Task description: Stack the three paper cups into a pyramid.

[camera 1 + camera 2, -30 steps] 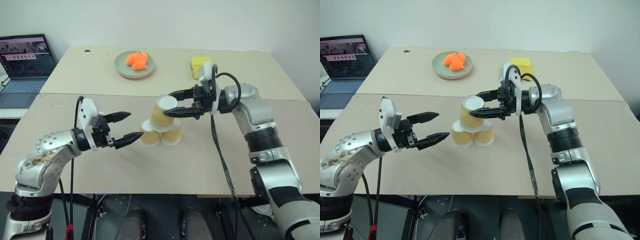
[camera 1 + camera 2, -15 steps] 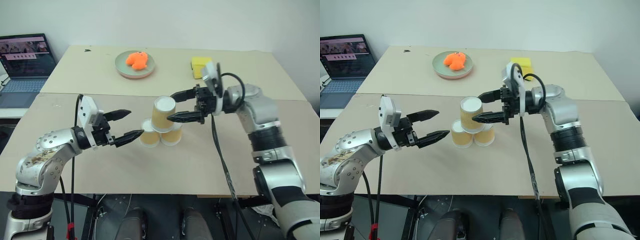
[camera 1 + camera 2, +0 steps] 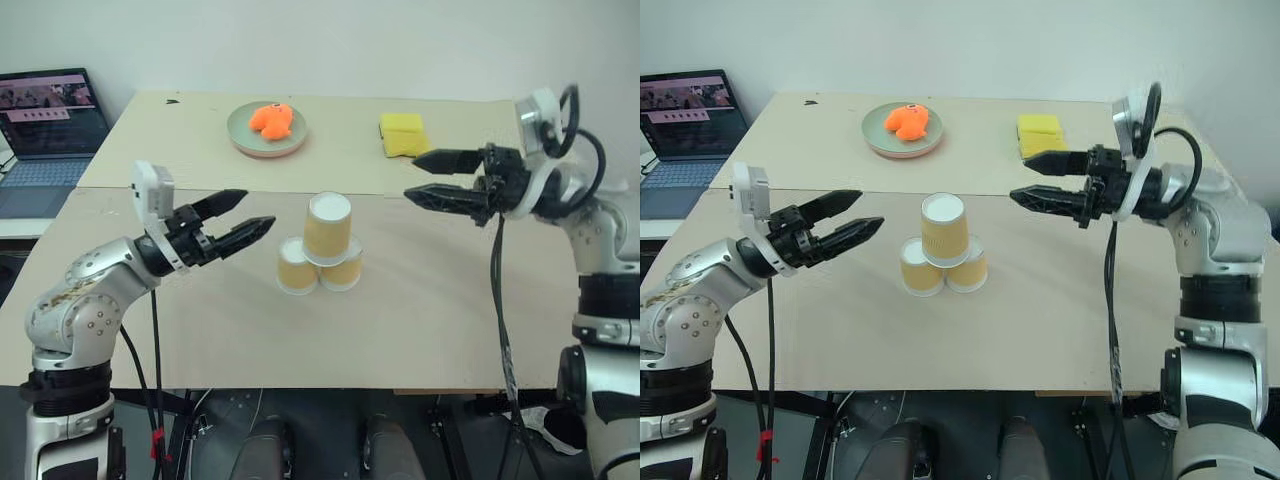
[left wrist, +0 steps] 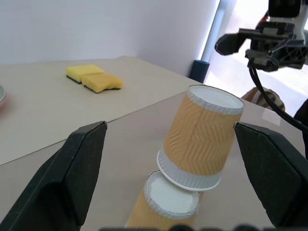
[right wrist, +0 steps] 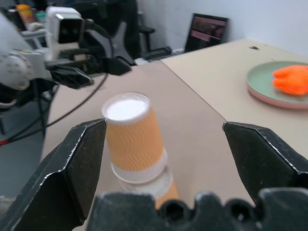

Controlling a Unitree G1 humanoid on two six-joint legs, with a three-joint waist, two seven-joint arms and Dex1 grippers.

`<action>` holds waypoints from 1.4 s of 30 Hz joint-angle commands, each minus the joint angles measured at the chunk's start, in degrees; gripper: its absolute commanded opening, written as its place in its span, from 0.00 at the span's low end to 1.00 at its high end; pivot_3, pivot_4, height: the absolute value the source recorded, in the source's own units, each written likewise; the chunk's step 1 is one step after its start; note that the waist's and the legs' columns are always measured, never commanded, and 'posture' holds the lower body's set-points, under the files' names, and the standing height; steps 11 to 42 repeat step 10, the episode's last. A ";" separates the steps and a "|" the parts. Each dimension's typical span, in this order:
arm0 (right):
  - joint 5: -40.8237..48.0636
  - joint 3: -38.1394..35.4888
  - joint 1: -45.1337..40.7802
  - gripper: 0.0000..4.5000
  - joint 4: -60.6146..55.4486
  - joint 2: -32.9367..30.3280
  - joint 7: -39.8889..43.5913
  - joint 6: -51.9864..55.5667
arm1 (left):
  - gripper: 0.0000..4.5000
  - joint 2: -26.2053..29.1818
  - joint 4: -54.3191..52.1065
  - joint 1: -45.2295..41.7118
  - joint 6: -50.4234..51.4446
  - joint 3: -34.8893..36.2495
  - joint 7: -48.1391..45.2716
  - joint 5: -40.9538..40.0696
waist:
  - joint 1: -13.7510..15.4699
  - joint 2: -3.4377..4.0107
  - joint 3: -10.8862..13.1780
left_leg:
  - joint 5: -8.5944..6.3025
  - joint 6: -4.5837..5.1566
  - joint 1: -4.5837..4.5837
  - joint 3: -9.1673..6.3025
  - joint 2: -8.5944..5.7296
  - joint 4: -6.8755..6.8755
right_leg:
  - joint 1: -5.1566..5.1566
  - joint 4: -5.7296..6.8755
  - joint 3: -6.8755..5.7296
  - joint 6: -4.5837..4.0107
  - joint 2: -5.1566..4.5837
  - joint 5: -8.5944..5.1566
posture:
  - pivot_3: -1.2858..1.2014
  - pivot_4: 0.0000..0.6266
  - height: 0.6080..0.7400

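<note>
1. My left gripper [image 3: 243,217] hangs over the left part of the front tan table [image 3: 420,330], its two black fingers apart and holding nothing, pointed at the cups and near them but not touching.
2. The three tapered orange-tan paper cups [image 3: 320,252] sit mouth-down near the middle of that table: the two bottom cups [image 3: 297,268] touch side by side and the top cup [image 3: 327,229] rests across their white bases. The pyramid [image 3: 940,253] looks built.
3. In the left wrist view the top cup [image 4: 202,139] only looks tilted because the camera is slanted; it sits upright across both bases, so I judge the stack stable.
4. My right gripper [image 3: 425,177] is well to the right of the cups, jaws wide apart, empty, pointing back at them.
5. What I want now is a clean retreat: I draw both arms outward and upward, never across the stack, and avoid knocking the table.
6. The round green plate with the orange toy [image 3: 268,127] and the yellow sponge blocks [image 3: 402,134] lie on the far table; I leave them alone.
</note>
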 commanded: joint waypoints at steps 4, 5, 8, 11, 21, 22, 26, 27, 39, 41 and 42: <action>-0.74 -12.55 12.80 0.99 -11.18 4.73 -20.32 -4.15 | 1.00 -2.72 -1.22 5.65 -2.19 6.47 9.77 2.15 | 0.08 -0.03 -0.02 | 0.00 0.00 0.07 0.01 0.01 0.01 | 0.06 0.03 0.03 0.00 -0.02 0.00 | 0.52 0.24 0.49; -1.33 -13.44 13.97 0.99 -11.63 5.45 -22.77 -5.21 | 1.00 -2.91 -1.36 6.66 -2.68 6.62 10.25 2.60 | 0.11 -0.02 -0.02 | 0.00 0.00 0.05 0.02 0.00 0.03 | 0.04 0.03 0.04 0.00 -0.02 0.00 | 0.52 0.24 0.49; -5.75 -16.03 18.12 0.99 -11.89 7.86 -33.24 -8.58 | 1.00 -3.79 -0.50 10.86 -4.14 6.58 11.55 5.09 | 0.12 -0.02 -0.02 | 0.00 -0.01 0.07 0.06 0.00 0.04 | 0.00 -0.03 0.07 0.00 -0.02 0.00 | 0.52 0.24 0.49; -9.53 -16.74 20.71 0.99 -11.88 9.01 -39.38 -11.12 | 1.00 -4.86 0.32 12.76 -4.94 6.43 12.73 6.29 | 0.11 -0.02 -0.02 | 0.02 -0.04 0.10 0.06 -0.01 0.02 | 0.01 -0.03 0.07 -0.01 -0.02 -0.01 | 0.52 0.24 0.49; -9.53 -16.74 20.71 0.99 -11.88 9.01 -39.38 -11.12 | 1.00 -4.86 0.32 12.76 -4.94 6.43 12.73 6.29 | 0.11 -0.02 -0.02 | 0.02 -0.04 0.10 0.06 -0.01 0.02 | 0.01 -0.03 0.07 -0.01 -0.02 -0.01 | 0.52 0.24 0.49; -9.53 -16.74 20.71 0.99 -11.88 9.01 -39.38 -11.12 | 1.00 -4.86 0.32 12.76 -4.94 6.43 12.73 6.29 | 0.11 -0.02 -0.02 | 0.02 -0.04 0.10 0.06 -0.01 0.02 | 0.01 -0.03 0.07 -0.01 -0.02 -0.01 | 0.52 0.24 0.49; -9.53 -16.74 20.71 0.99 -11.88 9.01 -39.38 -11.12 | 1.00 -4.86 0.32 12.76 -4.94 6.43 12.73 6.29 | 0.11 -0.02 -0.02 | 0.02 -0.04 0.10 0.06 -0.01 0.02 | 0.01 -0.03 0.07 -0.01 -0.02 -0.01 | 0.52 0.24 0.49; -9.53 -16.74 20.71 0.99 -11.88 9.01 -39.38 -11.12 | 1.00 -4.86 0.32 12.76 -4.94 6.43 12.73 6.29 | 0.11 -0.02 -0.02 | 0.02 -0.04 0.10 0.06 -0.01 0.02 | 0.01 -0.03 0.07 -0.01 -0.02 -0.01 | 0.52 0.24 0.49; -9.53 -16.74 20.71 0.99 -11.88 9.01 -39.38 -11.12 | 1.00 -4.86 0.32 12.76 -4.94 6.43 12.73 6.29 | 0.11 -0.02 -0.02 | 0.02 -0.04 0.10 0.06 -0.01 0.02 | 0.01 -0.03 0.07 -0.01 -0.02 -0.01 | 0.52 0.24 0.49; -9.53 -16.74 20.71 0.99 -11.88 9.01 -39.38 -11.12 | 1.00 -4.86 0.32 12.76 -4.94 6.43 12.73 6.29 | 0.11 -0.02 -0.02 | 0.02 -0.04 0.10 0.06 -0.01 0.02 | 0.01 -0.03 0.07 -0.01 -0.02 -0.01 | 0.52 0.24 0.49; -9.53 -16.74 20.71 0.99 -11.88 9.01 -39.38 -11.12 | 1.00 -4.86 0.32 12.76 -4.94 6.43 12.73 6.29 | 0.11 -0.02 -0.02 | 0.02 -0.04 0.10 0.06 -0.01 0.02 | 0.01 -0.03 0.07 -0.01 -0.02 -0.01 | 0.52 0.24 0.49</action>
